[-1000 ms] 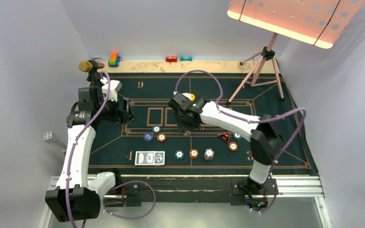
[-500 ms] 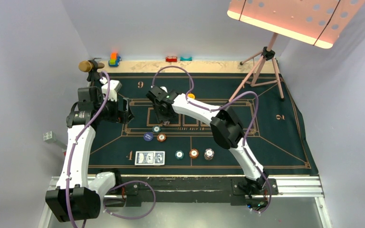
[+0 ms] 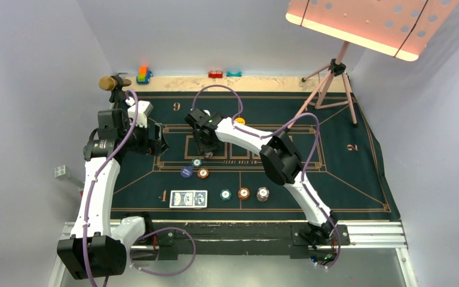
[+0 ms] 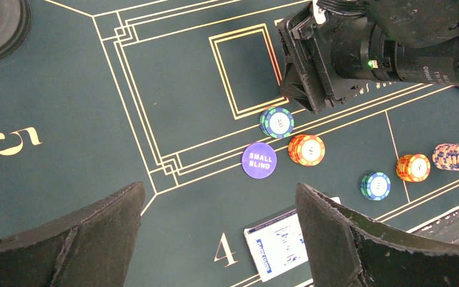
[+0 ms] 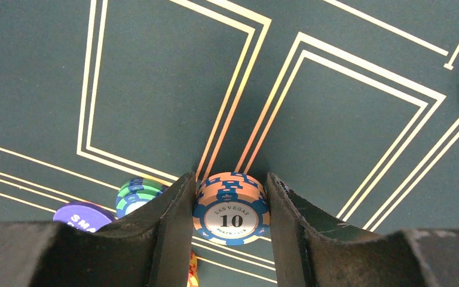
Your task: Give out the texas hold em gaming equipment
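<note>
Right claw (image 5: 229, 182) clamps blue-and-peach striped chip stack (image 5: 231, 210) at line between green felt mat's (image 4: 60, 89) centre boxes. Left claw (image 4: 219, 191) wide, bare felt beneath. I count three teal chip stacks (image 4: 278, 122), two orange chip stacks (image 4: 306, 149), one purple disc (image 4: 259, 160).

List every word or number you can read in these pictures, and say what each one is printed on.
"SMALL BLIND": purple disc.
"LAS VEGAS", "10": top of the blue-and-peach chip stack in the right pincer.
"5", "4", "9", "2": green mat.
Too small or blurred: the line under that "10", the other chips, the cards, the mat's centre lettering.
</note>
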{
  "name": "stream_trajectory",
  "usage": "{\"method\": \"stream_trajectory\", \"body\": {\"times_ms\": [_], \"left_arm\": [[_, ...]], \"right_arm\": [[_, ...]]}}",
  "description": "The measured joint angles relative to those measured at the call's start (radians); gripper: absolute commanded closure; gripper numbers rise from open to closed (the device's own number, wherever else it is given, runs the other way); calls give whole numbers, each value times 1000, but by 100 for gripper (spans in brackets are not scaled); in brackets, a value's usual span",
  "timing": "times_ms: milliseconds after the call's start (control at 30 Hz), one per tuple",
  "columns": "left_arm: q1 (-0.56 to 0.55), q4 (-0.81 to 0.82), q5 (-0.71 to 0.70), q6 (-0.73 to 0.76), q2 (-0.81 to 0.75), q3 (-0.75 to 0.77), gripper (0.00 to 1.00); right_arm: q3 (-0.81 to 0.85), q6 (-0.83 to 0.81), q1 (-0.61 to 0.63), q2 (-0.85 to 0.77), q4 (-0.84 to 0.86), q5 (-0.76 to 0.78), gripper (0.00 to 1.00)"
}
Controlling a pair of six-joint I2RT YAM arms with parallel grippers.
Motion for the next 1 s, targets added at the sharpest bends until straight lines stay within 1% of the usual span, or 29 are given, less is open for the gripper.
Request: {"method": "stream_trajectory", "body": {"times_ms": [67,167,433,500,567,700,1000], "left_arm": [[0,0,0,0,0,0,0],[0,0,0,0,0,0,0],[0,0,0,0,0,0,0],[0,0,0,0,0,0,0],[0,0,0,0,0,0,0],[0,0,0,0,0,0,0],[0,0,0,0,0,0,0]], "right_arm": [[2,0,0,6,3,0,83],[7,0,0,12,7,-3,79],[7,0,3,13,10,-11,51],[7,0,4,13,10,-11,43],[7,0,5,13,14,-21,38],[7,-3,8,13,22,-27,35],[5,-18,9,8,23,-25,34]]}}
